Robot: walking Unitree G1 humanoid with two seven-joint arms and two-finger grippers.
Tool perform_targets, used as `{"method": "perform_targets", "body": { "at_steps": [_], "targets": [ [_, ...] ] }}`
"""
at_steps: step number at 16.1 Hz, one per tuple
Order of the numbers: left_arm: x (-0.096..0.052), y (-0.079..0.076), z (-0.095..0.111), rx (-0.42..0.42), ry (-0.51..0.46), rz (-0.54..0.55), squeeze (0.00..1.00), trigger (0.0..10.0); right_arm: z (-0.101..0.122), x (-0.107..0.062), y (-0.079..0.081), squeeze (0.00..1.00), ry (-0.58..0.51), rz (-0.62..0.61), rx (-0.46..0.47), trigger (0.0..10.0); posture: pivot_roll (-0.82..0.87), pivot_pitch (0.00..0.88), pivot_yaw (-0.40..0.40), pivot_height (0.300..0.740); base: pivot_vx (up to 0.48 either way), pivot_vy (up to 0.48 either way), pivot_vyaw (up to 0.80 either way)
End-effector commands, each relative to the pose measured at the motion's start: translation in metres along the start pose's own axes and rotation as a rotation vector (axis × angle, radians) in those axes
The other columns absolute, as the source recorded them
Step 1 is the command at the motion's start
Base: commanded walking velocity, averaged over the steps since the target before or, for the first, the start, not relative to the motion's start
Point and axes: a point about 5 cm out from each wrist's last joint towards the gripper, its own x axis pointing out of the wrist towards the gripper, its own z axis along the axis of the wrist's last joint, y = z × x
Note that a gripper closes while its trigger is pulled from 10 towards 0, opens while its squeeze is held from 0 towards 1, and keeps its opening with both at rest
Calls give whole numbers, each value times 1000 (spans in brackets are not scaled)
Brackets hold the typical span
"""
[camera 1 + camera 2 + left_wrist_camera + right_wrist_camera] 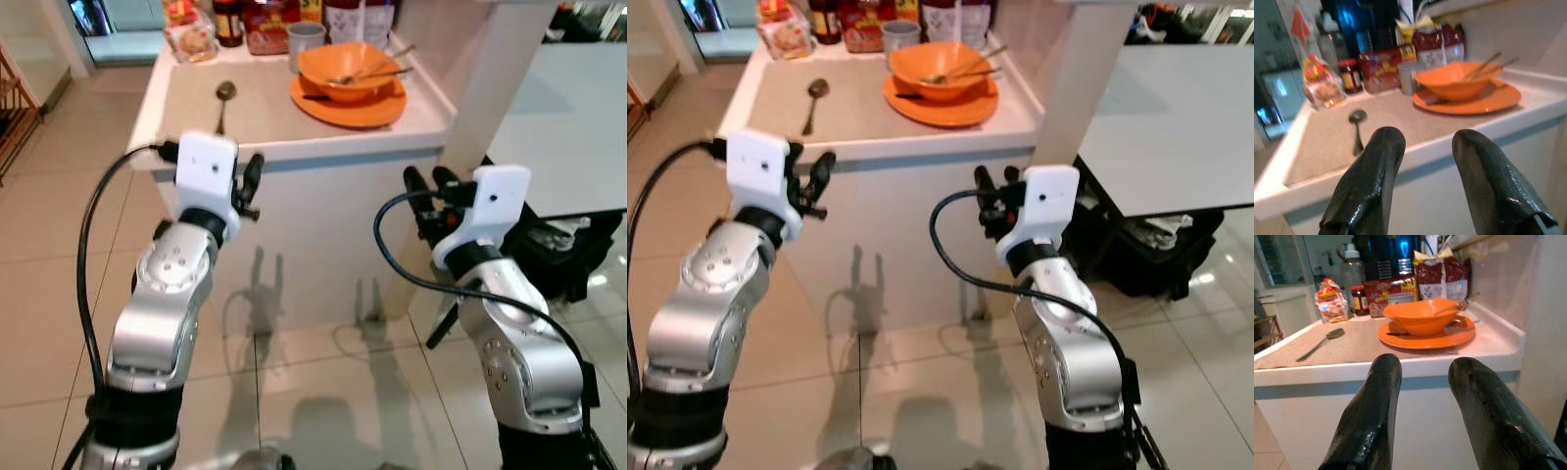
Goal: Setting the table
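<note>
An orange bowl (348,67) with cutlery in it sits on an orange plate (353,106) at the right of a white counter (294,149). A metal spoon (224,98) lies alone on the counter's left half. Behind the bowl stands a grey cup (306,41). My left gripper (250,184) hovers just in front of the counter's front edge, below the spoon, open and empty (1422,142). Lower, before the counter's right corner, my right gripper (431,188) is also open and empty, facing the bowl (1420,316).
Jars and food packets (245,24) line the back of the counter. A white pillar and a white table (578,127) stand to the right, with a black bag (568,250) under the table. A wooden rack (15,108) is at far left. Tiled floor lies below.
</note>
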Motion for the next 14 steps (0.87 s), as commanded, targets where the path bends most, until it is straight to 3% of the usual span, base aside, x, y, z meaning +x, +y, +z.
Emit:
{"method": "perform_targets", "body": {
  "at_steps": [1, 10, 11, 12, 14],
  "targets": [
    [3, -2, 3, 5, -10, -9, 0, 10000, 9, 1, -4, 0, -44, -17, -29, 10000, 15, 35, 3, 740, 334, 0, 0],
    [6, -11, 5, 0, -19, -68, 0, 10000, 16, 0, -24, 0, -74, -91, -58, 10000, 9, 11, 5, 740, 394, 0, 283],
    [7, -11, 5, -9, -8, -68, 804, 10000, 16, -1, -27, 0, -74, -108, -45, 10000, 9, 11, 5, 740, 352, 0, 0],
    [8, -12, 5, -19, -7, -79, 1000, 10000, 16, -1, -29, 0, -76, -119, -44, 10000, 5, 0, 10, 740, 337, 0, 0],
    [9, -14, 6, -6, -10, -82, 1000, 10000, 16, -2, -31, 0, -79, -128, -61, 10000, 1, 0, 13, 740, 328, 0, 0]
  ]
}}
